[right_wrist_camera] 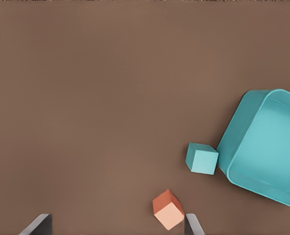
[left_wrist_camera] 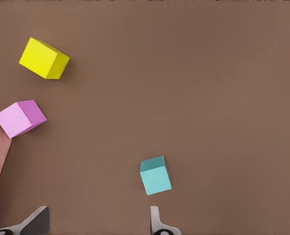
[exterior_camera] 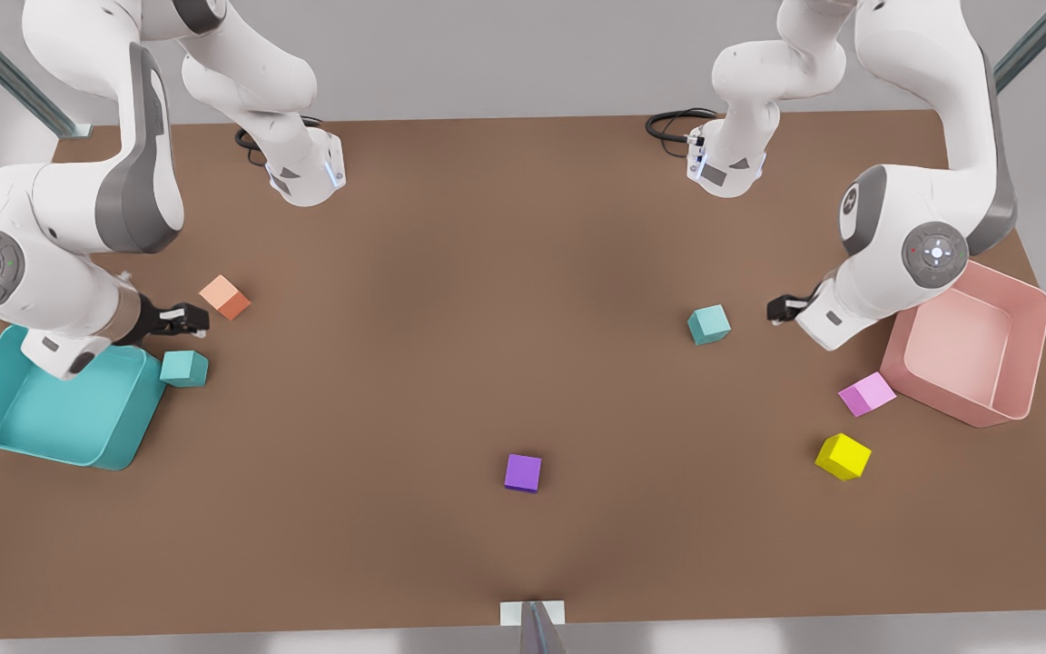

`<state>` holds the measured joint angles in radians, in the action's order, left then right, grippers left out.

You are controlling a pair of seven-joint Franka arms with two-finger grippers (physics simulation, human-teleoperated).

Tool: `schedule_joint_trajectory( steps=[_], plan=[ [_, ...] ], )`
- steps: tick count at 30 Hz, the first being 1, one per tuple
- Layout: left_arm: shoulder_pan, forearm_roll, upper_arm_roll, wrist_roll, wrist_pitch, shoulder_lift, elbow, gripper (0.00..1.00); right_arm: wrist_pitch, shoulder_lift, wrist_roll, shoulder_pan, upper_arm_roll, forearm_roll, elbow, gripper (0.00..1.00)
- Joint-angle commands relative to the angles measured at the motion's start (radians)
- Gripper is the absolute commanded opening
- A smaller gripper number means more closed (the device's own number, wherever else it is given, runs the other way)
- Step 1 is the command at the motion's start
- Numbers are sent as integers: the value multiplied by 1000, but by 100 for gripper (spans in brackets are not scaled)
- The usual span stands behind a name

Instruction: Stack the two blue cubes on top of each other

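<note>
Two small matte teal cubes are seen lying flat on the brown table, well apart and unstacked. One cube (exterior_camera: 184,368) is placed on the front view's left, just beside the rim of the teal tray. The other cube (exterior_camera: 709,324) is set on the front view's right, slightly rotated, standing alone.

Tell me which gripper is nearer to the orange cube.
The right gripper: it hangs open just beside the orange cube, on the front view's left. The left gripper, also open, is far across the table, near a teal cube.
</note>
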<state>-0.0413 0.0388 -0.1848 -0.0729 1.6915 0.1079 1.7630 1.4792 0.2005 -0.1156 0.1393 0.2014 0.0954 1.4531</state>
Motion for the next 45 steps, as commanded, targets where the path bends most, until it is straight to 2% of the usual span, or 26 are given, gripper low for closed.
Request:
schedule_joint_trajectory(
  steps=[1, 3, 6, 7, 8, 10, 13, 19, 22, 26, 29, 35, 40, 45],
  plan=[
    [6, 0, -1, -25, 31, 10, 0, 100, 29, -1, -42, 0, 0, 0, 0, 100],
    [4, 0, -1, -25, 31, 12, 0, 100, 29, -1, -47, 0, 1, 4, 0, 100],
    [-8, 0, -1, -24, 31, 12, 0, 100, 47, 148, -120, -21, 6, 10, -96, 100],
    [-9, 0, -1, -24, 33, 13, 0, 100, 85, 189, -344, 0, 0, 13, -85, 100],
    [-9, 0, -1, -24, 33, 13, 0, 100, 156, 252, -718, 58, 0, 30, -85, 100],
    [-9, 0, -1, -25, 31, 13, 0, 100, 262, 258, -1088, 66, 0, 87, -36, 100],
    [-9, 0, -1, -27, 31, 13, 0, 100, 294, 258, -1260, 91, 3, 98, 24, 100],
    [-9, 0, -1, -25, 31, 21, 0, 100, 372, 254, -1323, 161, 3, 26, 168, 100],
    [-8, 0, -1, -27, 31, 21, 0, 100, 530, 198, -1386, 235, 3, -10, 340, 100],
    [-8, 0, -2, -27, 31, 18, -2, 100, 536, 165, -1426, 273, 3, -79, 424, 100],
    [-8, 0, -2, -27, -10, 13, -34, 100, 664, 115, -1464, 292, 1, -79, 538, 100],
    [-6, 0, -4, -27, -124, 12, -141, 100, 734, 94, -1590, 336, -2, -63, 581, 100],
    [-8, -2, -2, -27, -174, 15, -148, 100, 745, 94, -1902, 341, 0, -65, 593, 100],
    [-6, -2, -2, -27, -171, 21, -148, 100, 717, 97, -1914, 362, 0, -65, 627, 100]
  ],
)
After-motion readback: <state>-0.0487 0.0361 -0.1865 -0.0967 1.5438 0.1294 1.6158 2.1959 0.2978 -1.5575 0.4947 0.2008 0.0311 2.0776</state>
